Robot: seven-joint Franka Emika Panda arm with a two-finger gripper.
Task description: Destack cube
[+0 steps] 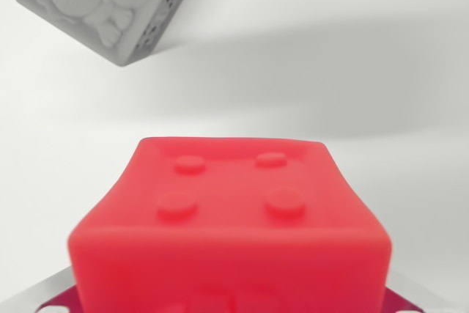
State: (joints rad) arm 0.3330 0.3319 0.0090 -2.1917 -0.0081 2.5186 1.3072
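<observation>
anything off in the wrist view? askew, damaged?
Nothing damaged or spilled. The red cube fills the lower frame, square to the camera, studs up. The grey cube sits apart at top left, turned at an angle to it. The jaws aren't clearly visible.

A plain white desk [308, 86] fills the whole wrist view; no wall, floor, window or furniture shows beyond it. Its surface is smooth and matte, without marks or seams. The light is soft and diffuse. A broad grey shadow band [330, 49] lies across the desk from about 9 o'clock up toward 2 o'clock, with blurred edges, darkest toward 1 o'clock. Below it, a paler strip runs toward 3 o'clock. The corner at 12 to 1 o'clock is the brightest part.
</observation>
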